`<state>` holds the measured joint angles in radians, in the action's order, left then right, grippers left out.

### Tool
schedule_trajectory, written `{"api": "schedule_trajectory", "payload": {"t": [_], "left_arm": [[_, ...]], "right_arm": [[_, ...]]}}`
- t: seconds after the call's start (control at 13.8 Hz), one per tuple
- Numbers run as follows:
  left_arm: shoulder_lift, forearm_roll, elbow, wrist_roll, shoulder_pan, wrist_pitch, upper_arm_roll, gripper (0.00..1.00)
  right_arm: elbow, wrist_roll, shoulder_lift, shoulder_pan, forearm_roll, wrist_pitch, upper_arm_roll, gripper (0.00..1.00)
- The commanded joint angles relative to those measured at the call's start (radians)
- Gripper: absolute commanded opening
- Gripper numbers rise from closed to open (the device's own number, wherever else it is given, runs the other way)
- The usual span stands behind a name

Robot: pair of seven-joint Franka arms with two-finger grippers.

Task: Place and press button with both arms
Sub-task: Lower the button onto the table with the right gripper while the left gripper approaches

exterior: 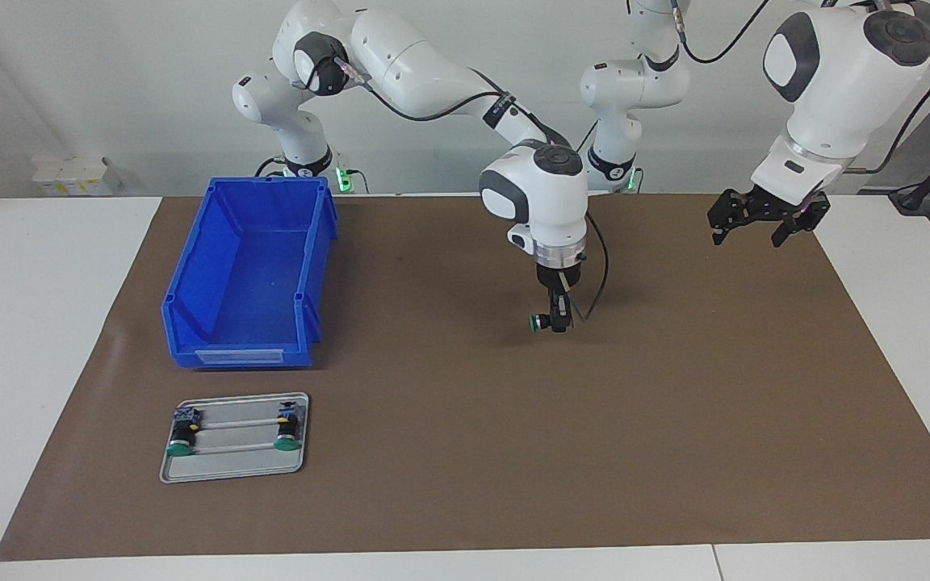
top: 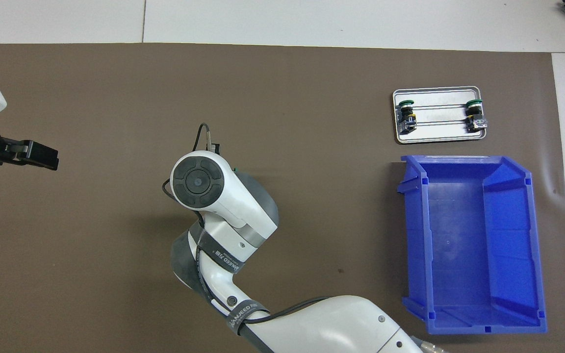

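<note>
The right gripper [exterior: 559, 321] hangs over the mat's [exterior: 465, 452] middle, fingers clamped on the button [exterior: 538, 322] — held sideways above the worktop — while the left gripper [exterior: 764, 228] waits, fingers apart.

1. In the overhead view, the right arm's wrist [top: 199, 181] is covering the right gripper and the held button, so only a sliver of green is peeking out at its 3 o'clock edge.
2. The left gripper [top: 32, 154] is being cropped by that view's 9 o'clock edge, leaving dark fingers [top: 42, 156] and part of the white wrist showing.
3. In the facing view, the left arm [exterior: 844, 73] is running off the frame at 12 o'clock.
4. The two buttons on the metal tray [exterior: 235, 464] are appearing too small for their base markings to be read.
5. The blue bin's label [exterior: 239, 354] is showing as a pale, unreadable strip.
</note>
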<state>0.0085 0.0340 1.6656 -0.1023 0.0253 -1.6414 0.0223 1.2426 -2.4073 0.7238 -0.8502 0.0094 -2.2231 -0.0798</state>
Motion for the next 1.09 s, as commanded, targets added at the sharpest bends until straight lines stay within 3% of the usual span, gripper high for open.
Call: {"api": "schedule_trajectory", "payload": {"t": [0.0,0.36,0.58,0.65,0.72,1.01], "left_arm": [[-0.027,0.018,0.033,0.006,0.002,-0.026,-0.004,1.0],[-0.028,0.017,0.036,-0.013,0.028,-0.038,0.002,1.0],[-0.041,0.004,0.072,-0.184,0.036,-0.057,0.004,1.0],[-0.048,-0.011,0.092,-0.247,0.036,-0.075,0.004,1.0],[-0.059,-0.037,0.118,-0.29,0.036,-0.102,0.002,1.0],[-0.108,-0.094,0.268,-0.41,0.068,-0.29,0.004,1.0]], "right_arm": [[0.003,-0.016,0.016,-0.001,0.003,-0.033,0.014,0.0],[0.026,-0.015,0.055,-0.021,-0.019,-0.066,0.012,0.0],[0.028,-0.01,0.054,-0.032,-0.014,-0.067,0.012,0.01],[0.029,-0.01,0.054,-0.032,-0.008,-0.072,0.012,0.58],[0.038,-0.004,0.054,-0.032,-0.012,-0.084,0.012,0.74],[0.052,-0.001,0.046,-0.035,-0.016,-0.084,0.012,0.81]]}}
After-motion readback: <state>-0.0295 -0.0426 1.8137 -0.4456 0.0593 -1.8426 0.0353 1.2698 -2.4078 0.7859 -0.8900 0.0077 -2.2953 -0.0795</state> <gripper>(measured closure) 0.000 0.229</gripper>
